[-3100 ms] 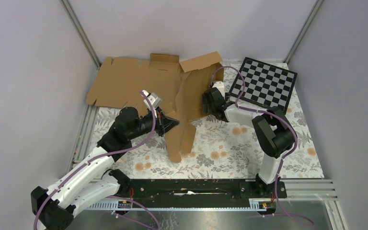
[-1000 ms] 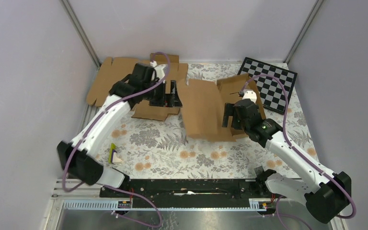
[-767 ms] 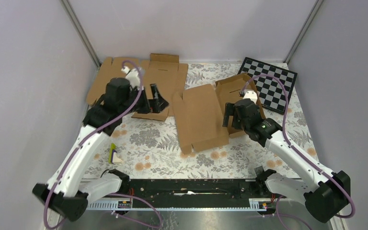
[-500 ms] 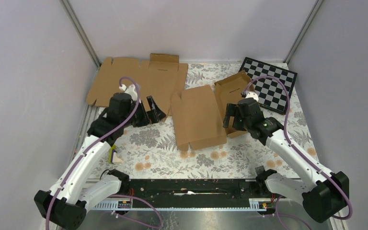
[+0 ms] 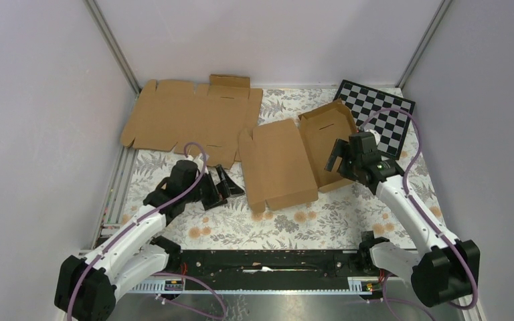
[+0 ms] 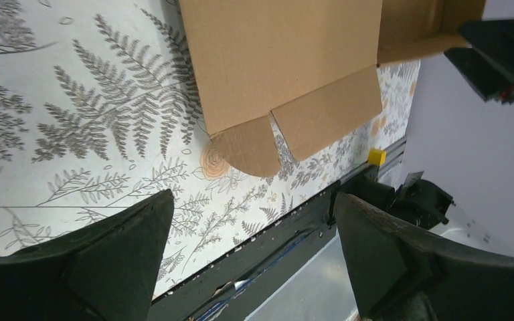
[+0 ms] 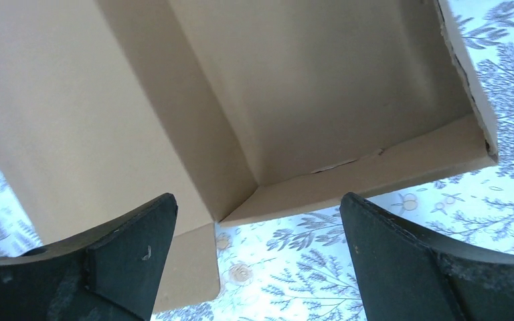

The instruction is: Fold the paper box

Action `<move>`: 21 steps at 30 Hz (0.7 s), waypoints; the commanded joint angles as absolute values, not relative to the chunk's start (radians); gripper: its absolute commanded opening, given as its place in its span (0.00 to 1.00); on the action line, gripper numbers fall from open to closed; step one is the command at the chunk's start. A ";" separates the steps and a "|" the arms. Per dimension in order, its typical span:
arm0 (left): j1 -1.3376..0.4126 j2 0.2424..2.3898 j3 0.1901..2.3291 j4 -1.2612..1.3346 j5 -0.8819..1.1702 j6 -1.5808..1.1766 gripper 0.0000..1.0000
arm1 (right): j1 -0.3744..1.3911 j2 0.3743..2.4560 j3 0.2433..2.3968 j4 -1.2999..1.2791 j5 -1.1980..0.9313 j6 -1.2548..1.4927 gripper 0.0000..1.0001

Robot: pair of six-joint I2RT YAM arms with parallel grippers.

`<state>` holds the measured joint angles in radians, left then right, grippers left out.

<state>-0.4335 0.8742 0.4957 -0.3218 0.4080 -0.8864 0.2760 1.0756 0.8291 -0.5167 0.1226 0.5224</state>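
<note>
The paper box (image 5: 278, 164) lies on the flowered table cloth as a shallow brown tray with its lid spread flat to the left. My left gripper (image 5: 222, 184) hovers open just left of the lid's near corner, apart from it. In the left wrist view the lid (image 6: 281, 60) and its rounded tab show beyond my empty left gripper (image 6: 253, 197). My right gripper (image 5: 341, 155) stands open over the tray's right half. Looking down into that tray (image 7: 294, 87), the right wrist view shows its near corner between the wide fingers of my right gripper (image 7: 258, 198), which touch nothing.
A second flat cardboard sheet (image 5: 187, 114) lies at the back left. The black-and-white checkerboard (image 5: 378, 117) sits at the back right, just behind the tray. A black rail (image 5: 274, 261) runs along the near edge. Grey walls close in both sides and the back.
My left arm has drawn back from the far cardboard to the near left, jaws opening wide. The box's lid now lies flat. My right gripper shifted slightly right over the tray.
</note>
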 commanded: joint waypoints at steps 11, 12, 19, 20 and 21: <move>-0.464 0.889 0.426 -0.165 0.548 -0.792 0.99 | 0.263 1.179 0.999 -0.495 0.393 0.410 1.00; -0.465 0.886 0.422 -0.167 0.556 -0.792 0.99 | 0.258 1.207 1.015 -0.495 0.404 0.397 1.00; -0.464 0.861 0.407 -0.141 0.558 -0.796 0.99 | 0.144 1.418 1.096 -0.494 0.437 0.332 1.00; -0.463 0.873 0.410 -0.139 0.561 -0.793 0.99 | 0.135 1.440 1.104 -0.494 0.443 0.324 1.00; -0.463 0.887 0.413 -0.134 0.568 -0.792 0.99 | 0.132 1.467 1.112 -0.494 0.444 0.321 1.00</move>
<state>-0.4633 0.8722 0.4068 -0.2108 0.5297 -0.8116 0.1692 1.3991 1.0546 -0.4877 0.3920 0.3717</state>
